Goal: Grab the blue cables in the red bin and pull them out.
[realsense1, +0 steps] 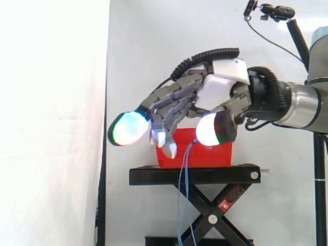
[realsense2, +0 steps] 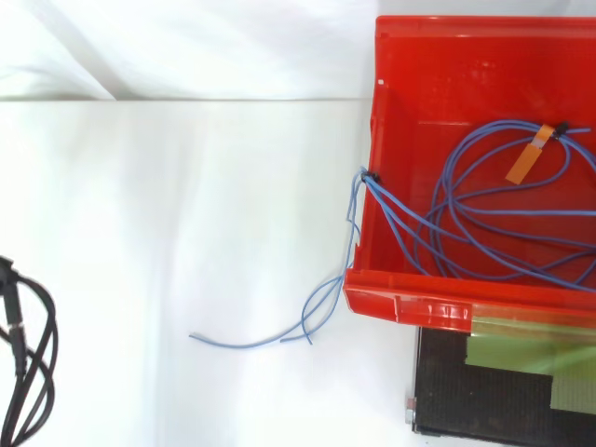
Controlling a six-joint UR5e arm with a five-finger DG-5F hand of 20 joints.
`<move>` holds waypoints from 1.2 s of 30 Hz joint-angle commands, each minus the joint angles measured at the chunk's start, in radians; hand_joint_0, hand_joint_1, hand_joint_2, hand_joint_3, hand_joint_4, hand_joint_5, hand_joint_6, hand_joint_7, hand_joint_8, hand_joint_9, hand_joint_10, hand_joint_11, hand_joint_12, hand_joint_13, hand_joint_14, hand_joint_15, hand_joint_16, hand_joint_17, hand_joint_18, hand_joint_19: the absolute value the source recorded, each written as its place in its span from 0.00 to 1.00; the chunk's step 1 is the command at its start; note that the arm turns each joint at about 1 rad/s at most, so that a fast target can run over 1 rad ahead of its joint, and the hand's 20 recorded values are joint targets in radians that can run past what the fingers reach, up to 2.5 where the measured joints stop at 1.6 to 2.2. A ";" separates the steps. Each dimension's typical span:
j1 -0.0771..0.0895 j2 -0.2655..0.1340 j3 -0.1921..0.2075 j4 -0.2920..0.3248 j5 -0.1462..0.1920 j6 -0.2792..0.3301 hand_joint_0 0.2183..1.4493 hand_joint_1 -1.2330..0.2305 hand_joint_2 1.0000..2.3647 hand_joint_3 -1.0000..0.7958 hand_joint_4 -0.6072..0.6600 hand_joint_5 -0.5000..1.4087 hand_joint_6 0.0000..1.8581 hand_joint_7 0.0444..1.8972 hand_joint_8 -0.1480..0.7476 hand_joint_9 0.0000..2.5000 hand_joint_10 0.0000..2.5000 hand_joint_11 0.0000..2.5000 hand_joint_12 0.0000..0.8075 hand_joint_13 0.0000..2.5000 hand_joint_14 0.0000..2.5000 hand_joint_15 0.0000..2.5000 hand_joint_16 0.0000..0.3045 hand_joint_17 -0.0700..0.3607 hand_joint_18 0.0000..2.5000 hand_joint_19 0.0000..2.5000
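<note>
Currently nothing is gripped: hand (realsense1: 220, 89) hovers loosely spread above red bin (realsense2: 438, 296). Blue cables (realsense2: 382, 196) should be pinched where bundled, then drawn upward.

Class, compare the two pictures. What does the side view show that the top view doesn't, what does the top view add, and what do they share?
Side view: the hand, open, with its fingers stretched out higher than the red bin, and the crossed legs of the black stand.
Top view: the blue cables coiled inside the bin, an orange tag on one loop, and loose cable ends lying on the white surface.
Shared: the red bin on the black stand, with blue cables hanging over its wall.
</note>
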 commanded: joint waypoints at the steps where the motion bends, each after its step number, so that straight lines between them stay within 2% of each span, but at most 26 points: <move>1: -0.005 -0.033 0.046 -0.016 -0.021 -0.014 0.42 0.25 0.00 0.00 0.69 0.53 0.01 0.17 0.51 0.32 0.01 0.32 0.50 0.34 0.01 0.34 0.16 0.41 0.19 0.29; 7: -0.011 -0.034 0.044 -0.014 -0.026 -0.128 0.42 0.25 0.00 0.00 0.69 0.53 0.01 0.17 0.51 0.32 0.01 0.32 0.50 0.34 0.01 0.33 0.16 0.41 0.19 0.29; 13: -0.014 -0.049 0.044 0.013 -0.032 -0.146 0.42 0.25 0.00 0.00 0.68 0.53 0.01 0.17 0.51 0.32 0.01 0.32 0.49 0.33 0.01 0.33 0.16 0.41 0.19 0.29; 17: -0.016 -0.049 0.044 0.024 -0.037 -0.215 0.42 0.25 0.00 0.00 0.69 0.53 0.01 0.17 0.51 0.31 0.01 0.31 0.49 0.32 0.01 0.32 0.16 0.41 0.19 0.29; 19: -0.017 -0.066 0.044 0.029 -0.038 -0.243 0.42 0.25 0.00 0.00 0.68 0.53 0.01 0.17 0.51 0.31 0.01 0.31 0.49 0.31 0.01 0.32 0.16 0.41 0.19 0.29; 24: -0.025 -0.108 0.047 0.076 -0.061 -0.249 0.42 0.24 0.00 0.00 0.67 0.53 0.01 0.16 0.50 0.30 0.01 0.30 0.49 0.28 0.01 0.29 0.16 0.42 0.18 0.29; 26: -0.029 -0.109 0.046 0.084 -0.080 -0.269 0.42 0.24 0.00 0.00 0.66 0.54 0.01 0.16 0.50 0.29 0.01 0.29 0.48 0.25 0.01 0.28 0.16 0.42 0.17 0.29; 27: -0.037 -0.109 0.047 0.089 -0.095 -0.323 0.42 0.24 0.00 0.00 0.66 0.54 0.01 0.16 0.50 0.29 0.01 0.29 0.48 0.25 0.01 0.27 0.16 0.42 0.17 0.29; 30: -0.048 -0.109 0.046 0.096 -0.110 -0.401 0.42 0.24 0.00 0.00 0.65 0.54 0.01 0.16 0.50 0.29 0.01 0.28 0.47 0.22 0.01 0.25 0.16 0.42 0.17 0.28; 31: -0.055 -0.109 0.047 0.108 -0.121 -0.455 0.42 0.24 0.00 0.00 0.65 0.54 0.01 0.16 0.50 0.28 0.01 0.27 0.47 0.21 0.01 0.25 0.16 0.42 0.17 0.28; 36: -0.075 -0.109 0.047 0.138 -0.150 -0.593 0.42 0.24 0.00 0.00 0.65 0.54 0.01 0.16 0.49 0.27 0.01 0.26 0.47 0.20 0.01 0.24 0.16 0.42 0.16 0.28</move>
